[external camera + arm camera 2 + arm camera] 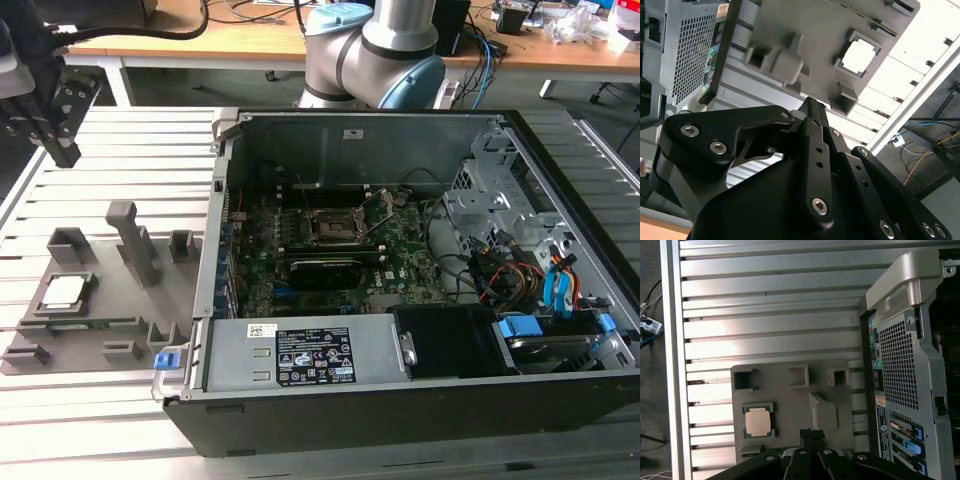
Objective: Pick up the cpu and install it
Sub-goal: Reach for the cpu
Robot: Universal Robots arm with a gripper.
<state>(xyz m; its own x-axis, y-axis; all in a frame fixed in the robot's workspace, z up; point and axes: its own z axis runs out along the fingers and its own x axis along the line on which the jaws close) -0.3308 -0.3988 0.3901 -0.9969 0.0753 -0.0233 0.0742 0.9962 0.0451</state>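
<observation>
Cpu [62, 291] lies flat in a square pocket of the grey tray [112, 292], pale metal top facing up. The pocket is at the tray's end toward the exterior view's left, well apart from the open computer case [300, 425]. Being square, the cpu has no long axis. Its edges run in line with the pocket's walls and the tray's edges, as both wrist views show [860, 55] [757, 421]. The tray rests on a slatted metal table [100, 430], just beside the case.

The gripper [62, 155] hangs in the air at the exterior view's far left, above the table and well apart from the cpu. Its fingers [809, 435] are together with nothing between them, and in the second wrist view the black tip [810, 102] is seen over the tray [810, 30].

Inside the case, the socket [335, 228] on the green board sits uncovered, its metal frame [380, 205] tilted up on the exterior view's right side.
</observation>
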